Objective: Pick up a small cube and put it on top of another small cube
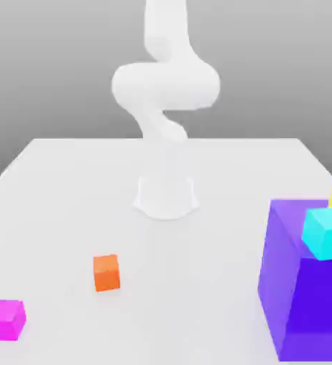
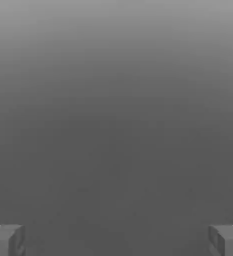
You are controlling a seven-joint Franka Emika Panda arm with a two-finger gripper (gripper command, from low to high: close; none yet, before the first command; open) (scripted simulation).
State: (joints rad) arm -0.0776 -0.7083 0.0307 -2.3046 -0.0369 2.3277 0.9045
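The white robot arm [image 1: 166, 85] stands upright on its base [image 1: 166, 199], bent into a fold partway up, its upper part leaving the top of the exterior view. In the hand view, the gripper [image 2: 116, 242] has its two fingers [image 2: 1, 242] spread wide apart.

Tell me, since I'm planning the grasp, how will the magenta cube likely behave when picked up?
The magenta cube looks rigid, its edges being straight. Resting on a flat face, it seems unlikely to roll. Its plain faces might be slightly slippery.
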